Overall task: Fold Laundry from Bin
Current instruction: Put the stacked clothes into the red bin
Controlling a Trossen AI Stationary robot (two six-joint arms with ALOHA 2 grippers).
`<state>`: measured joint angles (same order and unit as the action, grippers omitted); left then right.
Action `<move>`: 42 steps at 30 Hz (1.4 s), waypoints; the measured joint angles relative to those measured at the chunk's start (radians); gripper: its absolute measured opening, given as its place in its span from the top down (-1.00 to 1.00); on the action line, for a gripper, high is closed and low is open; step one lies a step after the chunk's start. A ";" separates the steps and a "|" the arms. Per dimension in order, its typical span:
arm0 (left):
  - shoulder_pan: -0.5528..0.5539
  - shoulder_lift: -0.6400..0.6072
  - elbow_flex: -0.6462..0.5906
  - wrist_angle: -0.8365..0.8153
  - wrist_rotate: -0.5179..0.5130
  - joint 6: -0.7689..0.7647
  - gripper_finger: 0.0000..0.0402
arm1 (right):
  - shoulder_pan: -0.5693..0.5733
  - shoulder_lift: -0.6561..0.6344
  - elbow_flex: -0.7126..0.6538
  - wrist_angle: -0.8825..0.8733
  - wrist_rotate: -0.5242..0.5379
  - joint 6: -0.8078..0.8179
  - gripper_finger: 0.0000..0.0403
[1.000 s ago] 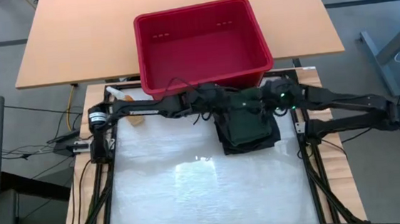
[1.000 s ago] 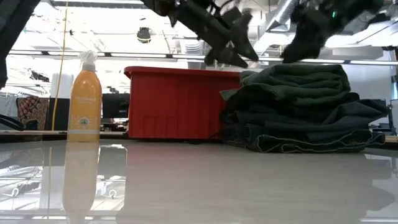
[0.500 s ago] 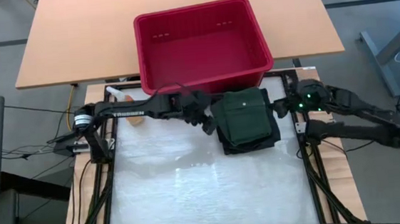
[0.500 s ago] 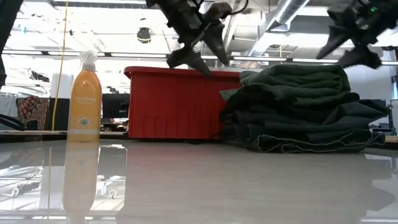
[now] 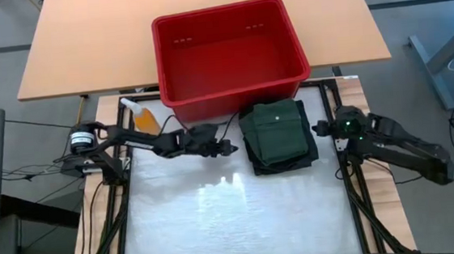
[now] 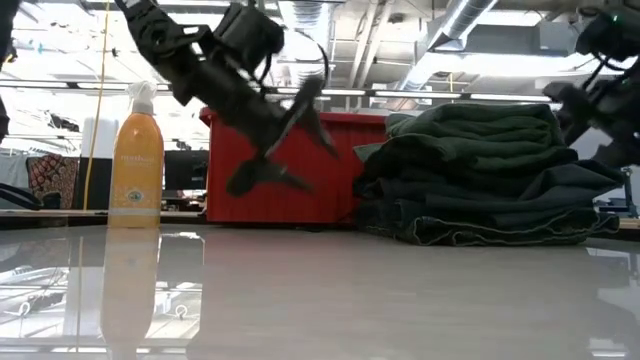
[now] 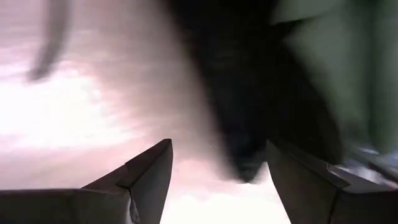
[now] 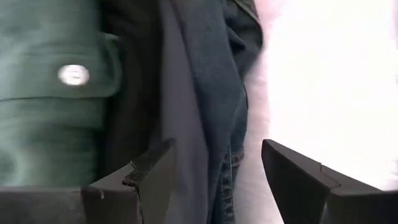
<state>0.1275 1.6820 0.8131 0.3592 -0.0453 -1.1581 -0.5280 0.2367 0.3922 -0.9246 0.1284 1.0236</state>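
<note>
A folded stack of laundry (image 5: pixel 278 137) is seen on the white table (image 5: pixel 235 224), just in front of the red bin (image 5: pixel 225 50), which appears empty from above. The dark green buttoned shirt (image 5: pixel 276 130) lies on top, with black pieces and dark navy jeans (image 8: pixel 214 93) layered beneath it.

The main risk is judged to lie with the stack itself. It stands several layers high and is made of soft cloth, so it could be nudged askew or toppled if either arm were swung back close to it, and a loose edge of the jeans could be snagged by a fingertip. An orange spray bottle (image 6: pixel 137 150) stands at the far left of the table, beside the left arm, and could be knocked over by a careless sweep.

The left gripper (image 5: pixel 227 149) is held above the table just left of the stack, its jaws spread apart, with nothing gripped or touched. The right gripper (image 5: pixel 321 128) is held just right of the stack, its jaws likewise wide apart and empty, the cloth close in front of it but not clamped.
</note>
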 joint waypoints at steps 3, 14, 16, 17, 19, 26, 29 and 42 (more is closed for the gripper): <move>-0.011 0.049 0.006 -0.006 -0.074 -0.009 -0.23 | -0.013 0.003 -0.054 0.037 -0.006 0.048 -0.31; -0.007 0.270 0.110 0.125 -0.091 -0.006 -0.23 | -0.057 0.005 -0.196 0.161 -0.034 0.120 -0.31; -0.006 0.302 0.144 0.118 -0.082 -0.001 -0.23 | -0.059 0.005 -0.215 0.188 -0.049 0.143 -0.31; -0.005 0.318 0.168 0.108 -0.076 0.002 -0.23 | -0.059 0.005 -0.226 0.201 -0.060 0.156 -0.31; -0.004 0.352 0.217 0.103 -0.067 0.010 -0.23 | -0.059 0.007 -0.228 0.206 -0.078 0.160 -0.31; 0.015 0.464 0.444 -0.083 0.014 0.088 -0.23 | -0.049 0.076 -0.228 0.240 -0.123 0.162 -0.31; 0.016 0.502 0.514 -0.121 0.028 0.132 -0.23 | -0.031 0.127 -0.228 0.261 -0.134 0.165 -0.31; 0.024 0.527 0.538 -0.094 0.022 0.148 0.03 | 0.026 0.378 -0.228 0.474 -0.178 0.165 0.56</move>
<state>0.1515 2.2089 1.3515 0.2654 -0.0234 -1.0098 -0.5018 0.6143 0.1638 -0.4510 -0.0495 1.1886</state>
